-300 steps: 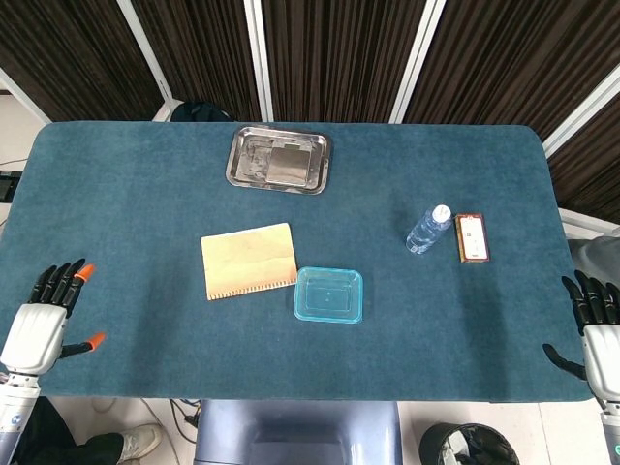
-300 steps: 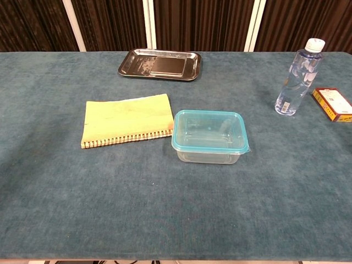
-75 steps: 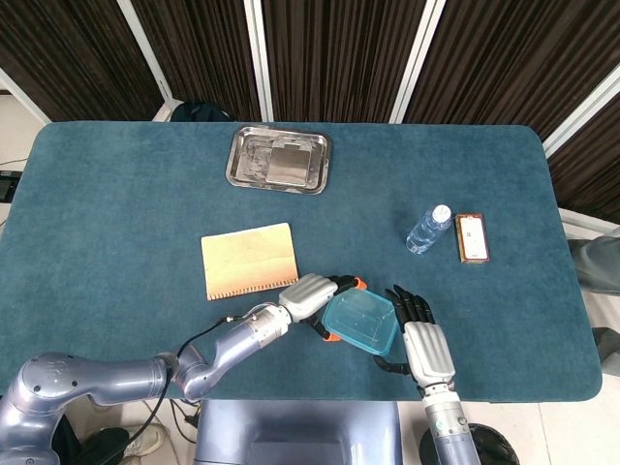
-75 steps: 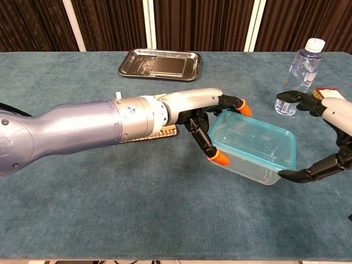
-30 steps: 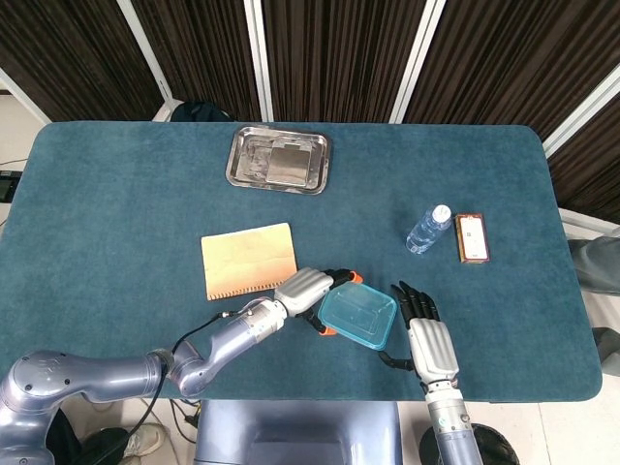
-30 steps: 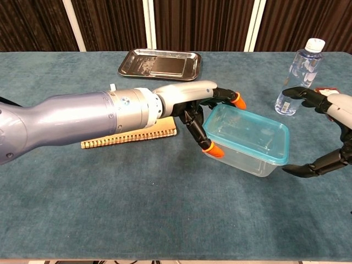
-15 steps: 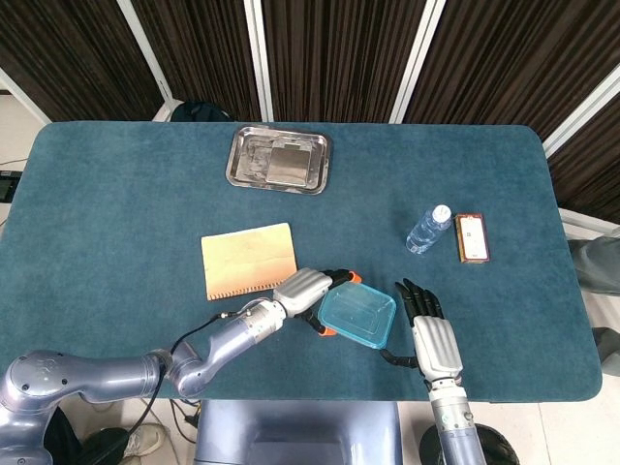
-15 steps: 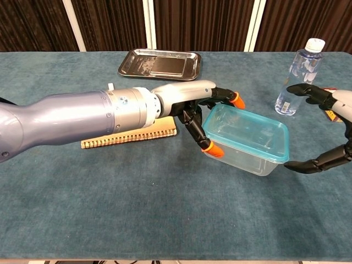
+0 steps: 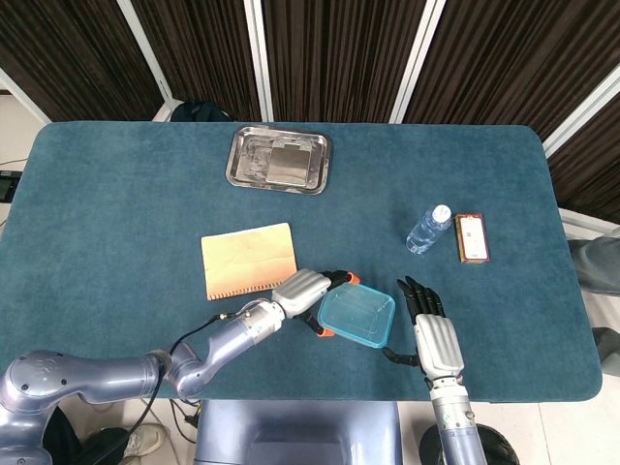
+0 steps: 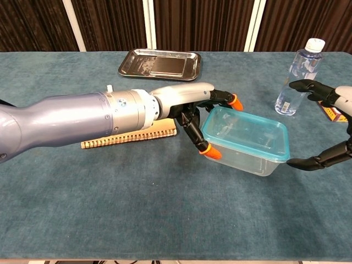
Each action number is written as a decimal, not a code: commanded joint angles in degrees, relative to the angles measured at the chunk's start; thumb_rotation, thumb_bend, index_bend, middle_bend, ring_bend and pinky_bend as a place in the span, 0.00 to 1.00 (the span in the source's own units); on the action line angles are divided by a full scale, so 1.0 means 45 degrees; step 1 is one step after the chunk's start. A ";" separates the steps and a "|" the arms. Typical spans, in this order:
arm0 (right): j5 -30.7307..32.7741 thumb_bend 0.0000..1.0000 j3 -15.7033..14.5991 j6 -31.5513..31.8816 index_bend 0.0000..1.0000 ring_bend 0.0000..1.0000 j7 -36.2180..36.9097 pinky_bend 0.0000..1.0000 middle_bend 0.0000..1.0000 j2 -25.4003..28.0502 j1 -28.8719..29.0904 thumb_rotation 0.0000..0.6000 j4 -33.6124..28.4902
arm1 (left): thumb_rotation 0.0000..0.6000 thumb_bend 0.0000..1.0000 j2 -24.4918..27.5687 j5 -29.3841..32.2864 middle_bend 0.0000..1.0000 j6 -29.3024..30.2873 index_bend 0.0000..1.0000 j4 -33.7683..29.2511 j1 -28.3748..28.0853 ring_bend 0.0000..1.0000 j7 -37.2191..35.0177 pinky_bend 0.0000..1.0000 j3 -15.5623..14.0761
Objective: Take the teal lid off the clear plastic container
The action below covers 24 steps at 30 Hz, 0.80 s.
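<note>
Clear plastic container (image 10: 246, 148) with teal lid (image 9: 356, 318) on, just right of the spiral notebook (image 9: 248, 260), left hand (image 10: 192, 113) gripping its left end, right hand (image 10: 330, 124) spread, empty, just right of the container

My left arm (image 10: 66, 124): glossy lavender-grey shell, silver wrist ring. Left hand (image 10: 195, 113): silver back, black fingers (image 10: 193, 132), orange tips. Right hand (image 9: 434, 339): silver back, black fingers throughout.
</note>
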State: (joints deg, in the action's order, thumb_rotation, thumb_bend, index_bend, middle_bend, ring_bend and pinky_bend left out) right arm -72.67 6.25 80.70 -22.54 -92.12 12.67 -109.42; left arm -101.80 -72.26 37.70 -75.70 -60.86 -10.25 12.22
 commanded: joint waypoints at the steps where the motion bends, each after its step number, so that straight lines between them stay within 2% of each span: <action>1: 0.0037 0.25 0.0013 -0.0013 0.00 0.00 0.0046 0.00 0.00 -0.0025 -0.0003 1.00 -0.0006 | 1.00 0.25 -0.0035 -0.0006 0.41 0.0000 0.33 0.0023 -0.0007 0.36 0.0028 0.53 -0.0014; 24: 0.0812 0.25 0.0525 -0.0017 0.00 0.00 0.0341 0.00 0.00 -0.0183 0.0090 1.00 -0.0601 | 1.00 0.25 -0.0078 -0.0048 0.41 -0.0148 0.34 0.0092 -0.0099 0.37 0.0808 0.53 -0.0321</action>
State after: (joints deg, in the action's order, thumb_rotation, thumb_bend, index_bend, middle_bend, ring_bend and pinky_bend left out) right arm -69.01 8.62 80.62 -21.00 -92.95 13.07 -112.13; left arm -102.12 -72.51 36.96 -75.25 -61.36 -6.56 10.72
